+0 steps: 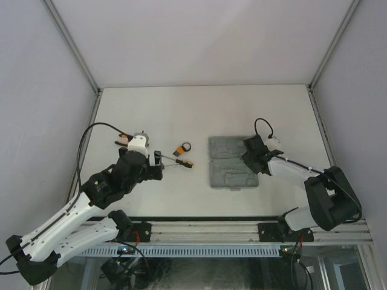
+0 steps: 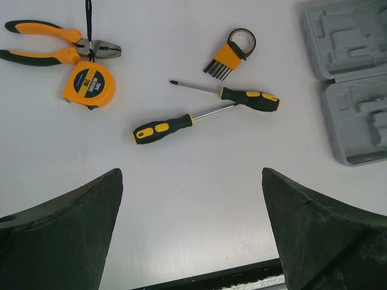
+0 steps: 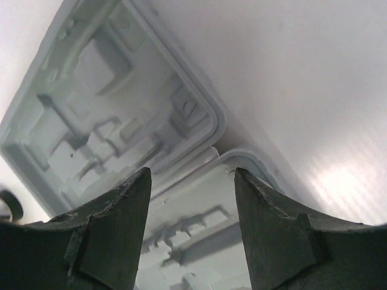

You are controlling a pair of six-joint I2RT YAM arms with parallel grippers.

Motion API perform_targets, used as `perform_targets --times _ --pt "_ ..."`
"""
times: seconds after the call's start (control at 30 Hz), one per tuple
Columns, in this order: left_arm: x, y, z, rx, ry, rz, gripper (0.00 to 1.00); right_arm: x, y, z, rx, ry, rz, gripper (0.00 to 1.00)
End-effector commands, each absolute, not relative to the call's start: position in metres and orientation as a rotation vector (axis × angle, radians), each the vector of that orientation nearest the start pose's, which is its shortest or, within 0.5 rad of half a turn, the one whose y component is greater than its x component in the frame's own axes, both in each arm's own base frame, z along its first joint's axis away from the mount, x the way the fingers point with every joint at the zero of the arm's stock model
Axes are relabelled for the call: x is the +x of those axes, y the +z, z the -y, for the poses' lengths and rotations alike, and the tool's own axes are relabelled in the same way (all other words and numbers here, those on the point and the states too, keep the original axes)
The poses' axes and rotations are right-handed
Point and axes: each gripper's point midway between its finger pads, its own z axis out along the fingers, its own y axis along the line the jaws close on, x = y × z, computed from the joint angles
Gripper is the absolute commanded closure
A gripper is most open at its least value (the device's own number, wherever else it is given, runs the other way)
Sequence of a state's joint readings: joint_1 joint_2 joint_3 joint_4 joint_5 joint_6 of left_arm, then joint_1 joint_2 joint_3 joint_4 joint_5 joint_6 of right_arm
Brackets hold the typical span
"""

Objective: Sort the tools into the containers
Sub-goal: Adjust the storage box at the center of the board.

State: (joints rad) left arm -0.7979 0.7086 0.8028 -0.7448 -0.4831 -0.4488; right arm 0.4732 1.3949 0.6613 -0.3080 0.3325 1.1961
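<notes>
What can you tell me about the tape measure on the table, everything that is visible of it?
The tape measure is round, with an orange case that looks like plastic and a dark round label whose lettering is too small to read. It lies flat, label up, on the white table. Its upper edge meets the head of the pliers, and its thin black cord runs over them. Nothing else touches it.

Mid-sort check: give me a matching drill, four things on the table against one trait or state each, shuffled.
1 pliers
2 tape measure
3 hex keys
4 case

a open, no tool inside
b ring at one end
c two long orange handles
d round, orange

Pairs: 1-c, 2-d, 3-b, 4-a
</notes>
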Motion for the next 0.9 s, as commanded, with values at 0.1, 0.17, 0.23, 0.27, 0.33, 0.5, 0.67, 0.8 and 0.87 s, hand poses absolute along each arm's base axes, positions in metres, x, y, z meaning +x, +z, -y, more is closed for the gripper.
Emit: perform_targets --times 0.1,0.17,0.23,0.27,0.33,0.5,0.67,0.8,0.87 --pt "0.208 0.210 0.118 0.122 -0.211 -2.100 0.00 0.351 0.053 -0.102 0.879 0.202 -2.283 0.43" --pt "0.208 0.210 0.119 0.123 -0.212 -2.102 0.00 0.368 0.063 -0.100 0.855 0.183 -2.282 0.43" --pt "0.208 0.209 0.119 0.125 -0.214 -2.104 0.00 0.374 0.070 -0.098 0.843 0.156 -2.284 0.43" --pt "0.208 0.209 0.119 0.125 -0.216 -2.105 0.00 0.375 0.073 -0.099 0.842 0.155 -2.281 0.43" --pt "0.208 0.209 0.118 0.125 -0.208 -2.106 0.00 0.371 0.079 -0.102 0.859 0.159 -2.268 0.43" --pt "0.209 0.207 0.119 0.126 -0.202 -2.112 0.00 0.350 0.079 -0.108 0.995 0.108 -2.242 0.43" --pt "0.209 0.206 0.120 0.133 -0.201 -2.119 0.00 0.342 0.061 -0.114 1.087 0.078 -2.257 0.43" --pt "0.209 0.205 0.121 0.136 -0.202 -2.122 0.00 0.346 0.047 -0.126 1.055 0.106 -2.305 0.46" --pt "0.209 0.206 0.121 0.135 -0.203 -2.121 0.00 0.349 0.044 -0.129 1.041 0.103 -2.316 0.47"
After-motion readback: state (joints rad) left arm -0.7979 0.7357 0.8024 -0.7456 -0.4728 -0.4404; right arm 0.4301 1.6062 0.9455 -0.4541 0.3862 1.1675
